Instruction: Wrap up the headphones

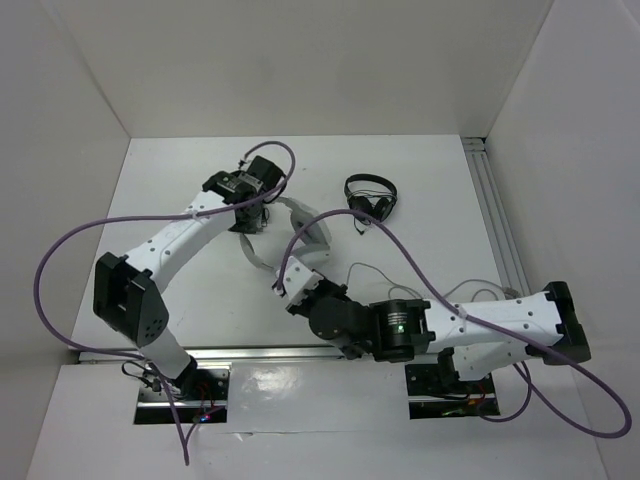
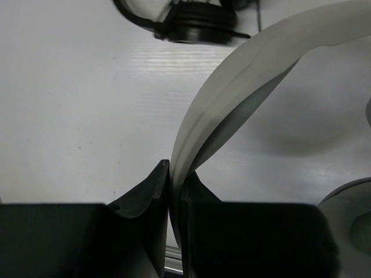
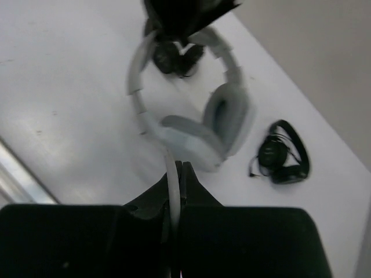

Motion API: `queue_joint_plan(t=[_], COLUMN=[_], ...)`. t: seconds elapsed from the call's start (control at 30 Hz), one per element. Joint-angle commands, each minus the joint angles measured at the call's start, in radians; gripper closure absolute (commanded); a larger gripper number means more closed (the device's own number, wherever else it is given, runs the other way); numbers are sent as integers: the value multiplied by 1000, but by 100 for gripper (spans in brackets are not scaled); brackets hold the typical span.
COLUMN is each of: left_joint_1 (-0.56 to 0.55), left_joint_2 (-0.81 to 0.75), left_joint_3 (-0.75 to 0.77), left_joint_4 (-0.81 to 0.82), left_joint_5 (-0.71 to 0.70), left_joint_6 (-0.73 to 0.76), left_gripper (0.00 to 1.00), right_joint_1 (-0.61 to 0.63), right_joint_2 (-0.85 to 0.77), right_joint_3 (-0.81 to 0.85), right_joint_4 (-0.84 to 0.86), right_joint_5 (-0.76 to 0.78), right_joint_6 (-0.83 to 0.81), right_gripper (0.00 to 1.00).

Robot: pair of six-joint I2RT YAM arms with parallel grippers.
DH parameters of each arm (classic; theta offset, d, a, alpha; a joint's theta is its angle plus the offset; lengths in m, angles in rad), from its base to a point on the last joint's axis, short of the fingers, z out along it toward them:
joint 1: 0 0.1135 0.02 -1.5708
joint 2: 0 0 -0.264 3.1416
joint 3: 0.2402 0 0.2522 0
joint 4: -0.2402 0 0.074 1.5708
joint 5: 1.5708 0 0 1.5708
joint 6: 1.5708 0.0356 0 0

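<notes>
The white and light-grey headphones [image 1: 312,240] hang over mid-table between my two arms. My left gripper [image 1: 250,222] is shut on their wide headband [image 2: 232,87], which rises from between the jaws of the left gripper [image 2: 175,171] and curves up to the right. My right gripper [image 1: 283,280] is shut on the thin grey cable [image 3: 172,168] just short of the near earcup [image 3: 223,116]. More of the cable [image 1: 375,270] trails loosely to the right over the table. In the right wrist view the left gripper [image 3: 185,14] sits over the far end of the headband.
Small black on-ear headphones [image 1: 370,195] [image 2: 197,23] [image 3: 284,153] lie behind and to the right of the white pair. An aluminium rail [image 1: 495,220] runs along the table's right edge. White walls enclose the table on three sides. Purple arm cables loop over the work area.
</notes>
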Motion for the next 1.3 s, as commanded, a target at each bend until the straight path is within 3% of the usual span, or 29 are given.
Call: queue_joint_plan(t=[0.0, 0.23, 0.33, 0.6, 0.7, 0.77, 0.87, 0.9, 1.0, 1.03, 1.13, 1.27], left_joint_1=[-59, -197, -250, -360, -411, -411, -411, -411, -411, -411, -411, -411], left_joint_2=[-89, -182, -260, -504, -580, -615, -656, -669, -680, -680, -627, -589], left_joint_3=[-33, -177, -221, -286, -277, -257, -193, -169, -79, -50, 73, 168], left_joint_4=[137, 214, 214, 179, 170, 170, 161, 161, 170, 170, 144, 156], left_joint_5=[101, 340, 397, 488, 572, 655, 664, 648, 496, 453, 344, 305], left_joint_6=[123, 248, 272, 306, 344, 355, 373, 374, 341, 320, 297, 237], left_gripper=[100, 100, 100, 100, 100, 100, 100, 100, 100, 100, 100, 100], right_joint_1=[4, -11, -71, -329, -388, -453, -597, -632, -764, -784, -806, -806], right_joint_2=[-58, -190, -242, -318, -275, -212, -138, -126, -78, -78, -58, 18], right_joint_3=[48, -70, -79, -92, -92, -35, 11, 22, 36, 20, -73, -125], right_joint_4=[-56, 241, 258, 350, 404, 334, 233, 217, 162, 178, 319, 548], right_joint_5=[305, 435, 412, 162, 82, 9, -204, -351, -646, -806, -1037, -1228], right_joint_6=[-118, -379, -392, -422, -456, -392, -248, -191, -128, -94, -9, 127], right_gripper=[100, 96, 95, 94, 95, 98, 99, 99, 97, 97, 94, 84])
